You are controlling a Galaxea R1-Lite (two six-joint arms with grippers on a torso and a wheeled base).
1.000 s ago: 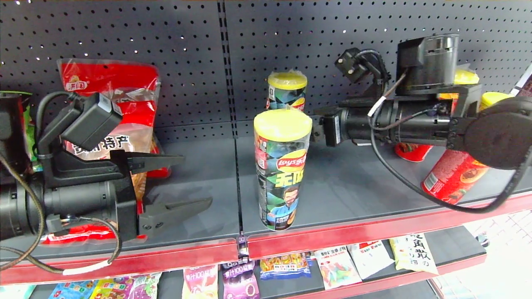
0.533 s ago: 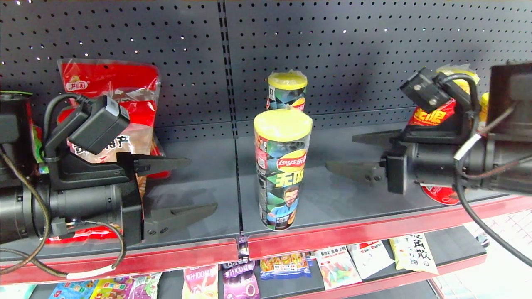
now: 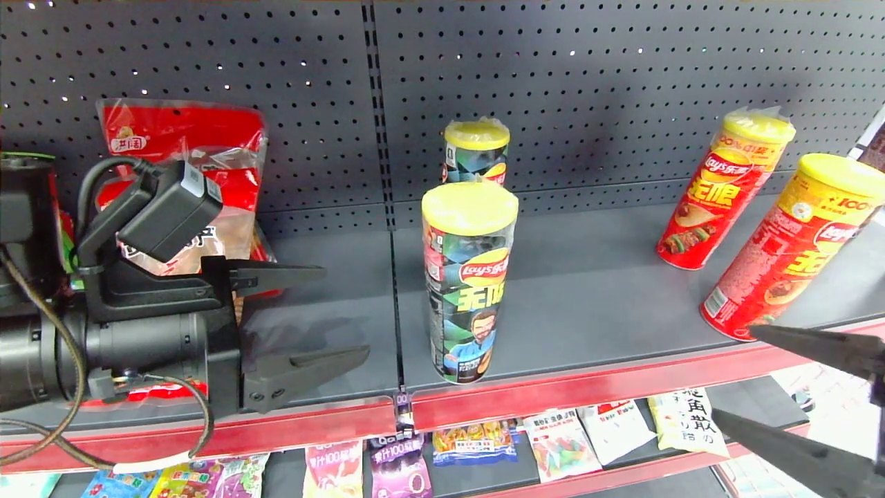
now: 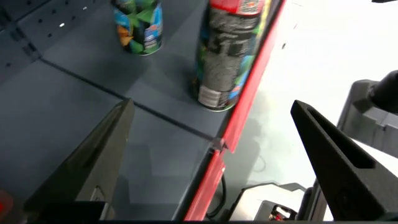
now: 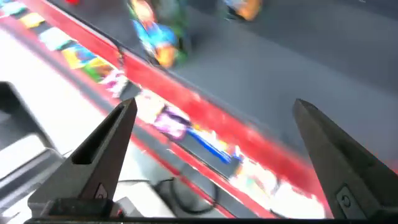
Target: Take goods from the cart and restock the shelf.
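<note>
- At the left end of the grey shelf [image 3: 594, 304], behind the left gripper [image 3: 342, 312], a red snack bag [image 3: 180, 152] stands upright against the pegboard back panel [image 3: 276, 69]. The gripper's body hides the bag's lower half.
- The left gripper hangs level over the deck, its two fingers spread wide with nothing between them (its own wrist camera looks straight through the gap [image 4: 208, 118] to bare deck).
- Just past its fingertips, toward the robot's right, a green-and-blue chip can [image 3: 470, 277] with a yellow lid stands upright beside the red front edge [image 3: 553, 394], apart from both fingers. The left wrist view shows it [image 4: 227, 56] ahead of the fingers.
- Straight behind that can, farther from the gripper and near the back panel, stands a second can [image 3: 477, 149] of the same print, also seen from the wrist [image 4: 138, 25].
- Farther right, above and beyond the right gripper [image 3: 736, 373], are two red cans with yellow lids. The nearer red can [image 3: 795, 242] sits by the front edge, and the farther red can [image 3: 722, 187] sits deeper on the deck.
- The right gripper is out in front of the red edge and higher than the deck, fingers parted and empty. Its upper fingertip shows just beneath the nearer red can's base. Its blurred wrist view [image 5: 214, 106] frames the red edge between the fingers.
- Below both grippers, small snack packets [image 3: 553, 443] lie in a row on the lower shelf [image 3: 760, 401].
</note>
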